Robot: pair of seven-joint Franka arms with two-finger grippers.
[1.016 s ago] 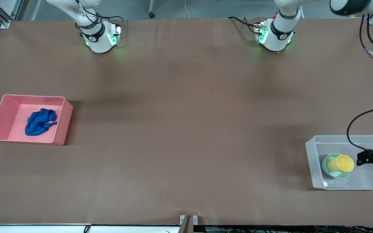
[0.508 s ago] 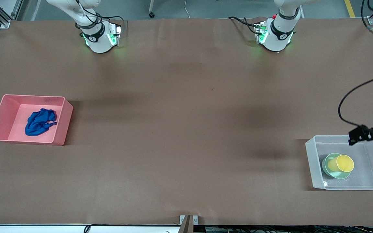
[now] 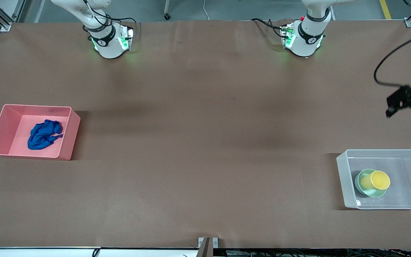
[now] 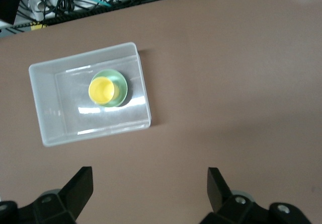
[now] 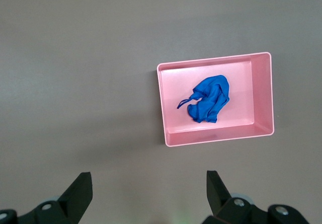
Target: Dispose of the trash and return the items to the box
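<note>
High front camera facing both bases; wrist cameras straight down from well above the table [image 3: 205,142].

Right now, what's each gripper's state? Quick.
Left gripper: open, holding nothing, up over bare table by the clear box.
Right gripper: open, holding nothing, high over the pink bin.

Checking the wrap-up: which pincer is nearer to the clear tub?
Left. The left pincer hangs open above bare table near the clear tub. The right pincer, also open, is high over the pink bin.
</note>
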